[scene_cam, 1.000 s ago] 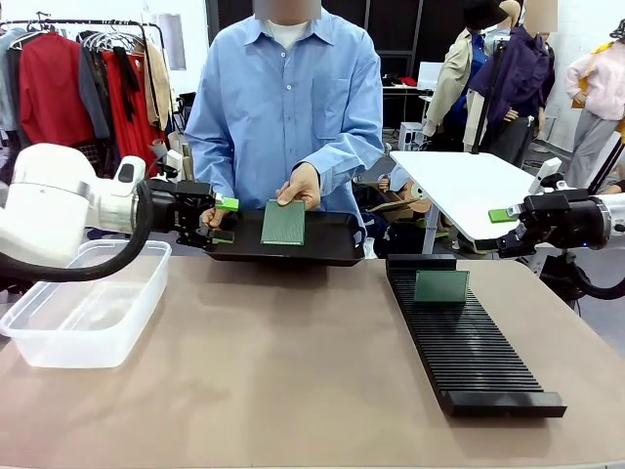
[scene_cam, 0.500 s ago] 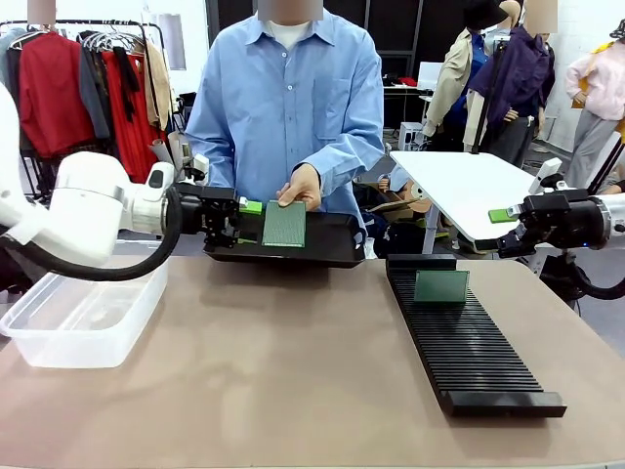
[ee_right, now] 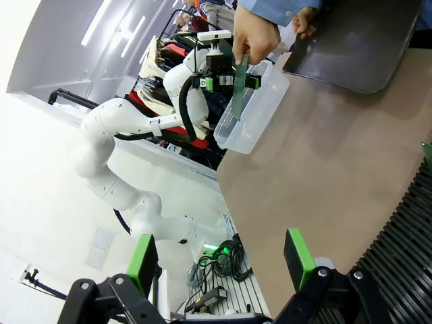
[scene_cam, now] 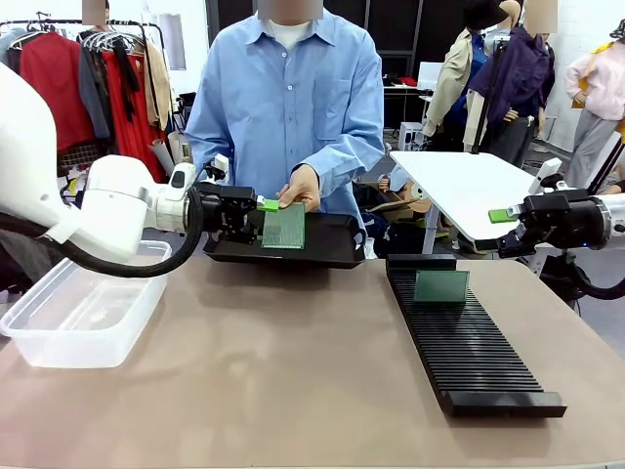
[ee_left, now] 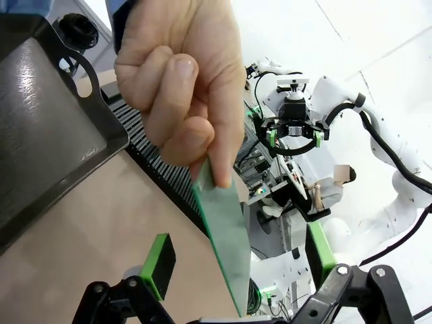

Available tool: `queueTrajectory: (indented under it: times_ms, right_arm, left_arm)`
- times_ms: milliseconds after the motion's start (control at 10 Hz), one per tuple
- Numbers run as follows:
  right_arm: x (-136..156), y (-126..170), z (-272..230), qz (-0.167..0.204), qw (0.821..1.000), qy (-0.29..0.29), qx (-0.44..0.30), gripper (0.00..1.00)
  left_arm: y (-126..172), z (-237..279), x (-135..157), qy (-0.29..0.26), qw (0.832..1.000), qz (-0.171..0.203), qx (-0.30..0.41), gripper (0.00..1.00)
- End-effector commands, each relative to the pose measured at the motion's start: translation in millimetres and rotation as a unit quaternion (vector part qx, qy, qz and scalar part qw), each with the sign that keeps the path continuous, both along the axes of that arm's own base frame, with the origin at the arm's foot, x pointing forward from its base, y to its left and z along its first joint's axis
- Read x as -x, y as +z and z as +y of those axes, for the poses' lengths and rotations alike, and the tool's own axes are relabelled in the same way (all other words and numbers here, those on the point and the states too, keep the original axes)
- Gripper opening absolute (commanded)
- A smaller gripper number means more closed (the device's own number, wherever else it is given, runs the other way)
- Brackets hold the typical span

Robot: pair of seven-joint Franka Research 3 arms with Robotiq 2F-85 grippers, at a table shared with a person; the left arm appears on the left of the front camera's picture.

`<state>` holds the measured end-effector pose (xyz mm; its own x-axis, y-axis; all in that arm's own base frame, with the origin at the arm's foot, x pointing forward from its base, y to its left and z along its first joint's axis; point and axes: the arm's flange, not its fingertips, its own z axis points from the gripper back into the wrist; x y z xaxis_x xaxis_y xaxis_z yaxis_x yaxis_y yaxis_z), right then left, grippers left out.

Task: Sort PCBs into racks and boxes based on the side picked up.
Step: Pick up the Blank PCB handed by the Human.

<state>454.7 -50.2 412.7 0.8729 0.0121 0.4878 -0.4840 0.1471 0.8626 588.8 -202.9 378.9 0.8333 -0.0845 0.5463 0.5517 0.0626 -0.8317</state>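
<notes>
Straddling a thin, green, dotted-grid PCB (scene_cam: 284, 226), left claw (ee_left: 237, 260) gapes.

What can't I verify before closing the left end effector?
- Front view: gap between left end effector and PCB, too small to judge.
- Left wrist view: the PCB's lower end, cut off at the bottom edge.
- Right wrist view: rack, cut off by the right edge.

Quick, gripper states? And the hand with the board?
Left gripper: open, astride the held-out PCB.
Right gripper: open, empty.
Person's hand: pinching that PCB.
</notes>
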Motion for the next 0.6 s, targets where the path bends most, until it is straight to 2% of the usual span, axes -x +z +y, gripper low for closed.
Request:
queueTrajectory:
  times_ms: [0,100,300,500]
  right_arm:
    - [-2.2,2.3,-2.0,-0.007,1.0,0.0,0.005,1.0]
    - [-2.2,2.3,-2.0,-0.007,1.0,0.0,0.005,1.0]
    - [-2.2,2.3,-2.0,-0.007,1.0,0.0,0.005,1.0]
    - [-2.2,2.3,-2.0,-0.007,1.0,0.0,0.005,1.0]
  left_arm:
    - [-3.0,-4.8,-5.3,-0.003,1.0,-0.003,0.006,1.0]
    - [-6.1,-5.3,-5.9,-0.003,1.0,-0.002,0.005,0.96]
    - [-9.4,-5.9,-6.7,-0.003,1.0,0.003,0.008,0.79]
    - [-10.7,-6.4,-6.9,-0.004,1.0,0.005,0.007,0.5]
